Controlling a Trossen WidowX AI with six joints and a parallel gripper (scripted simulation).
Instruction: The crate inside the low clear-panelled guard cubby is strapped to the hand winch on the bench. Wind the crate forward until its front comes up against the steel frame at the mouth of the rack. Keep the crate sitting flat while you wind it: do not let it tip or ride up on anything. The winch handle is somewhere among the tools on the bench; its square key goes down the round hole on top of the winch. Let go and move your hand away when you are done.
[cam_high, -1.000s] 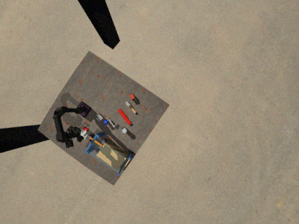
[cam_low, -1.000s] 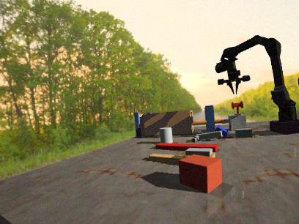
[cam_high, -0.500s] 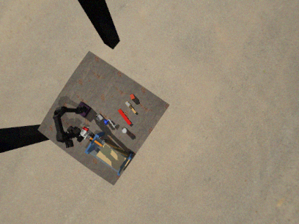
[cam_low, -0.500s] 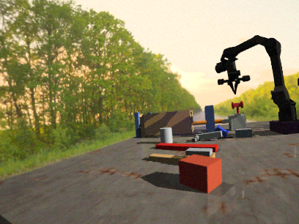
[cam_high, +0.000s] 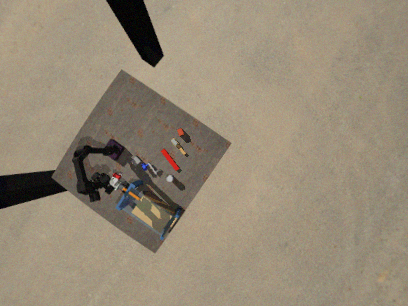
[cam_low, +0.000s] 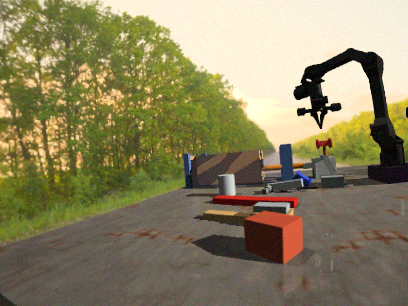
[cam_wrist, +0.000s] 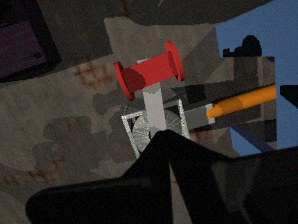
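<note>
The winch handle, with a red grip (cam_high: 116, 176) (cam_low: 324, 144) (cam_wrist: 152, 74) and a pale arm, stands on top of the grey winch (cam_low: 325, 169) (cam_wrist: 142, 132). Its key end is hidden behind the fingertips in the wrist view. My gripper (cam_low: 320, 127) (cam_wrist: 164, 136) is shut and empty, above the winch and clear of the red grip. An orange strap (cam_high: 132, 194) (cam_low: 290, 166) (cam_wrist: 245, 101) runs from the winch into the rack. The crate (cam_low: 227, 169) looks flat inside the cubby. A gap shows between its front and the blue frame post (cam_low: 285, 161) in the exterior view.
A blue tool (cam_high: 144, 166) (cam_low: 303, 178), a grey block (cam_high: 135, 159) (cam_low: 332, 181) and a grey metal tool (cam_low: 285, 186) lie beside the winch and rack. A white cylinder (cam_high: 170, 178) (cam_low: 226, 185), red bar (cam_high: 170, 160) (cam_low: 255, 201) and orange-red block (cam_high: 181, 132) (cam_low: 265, 234) are farther out.
</note>
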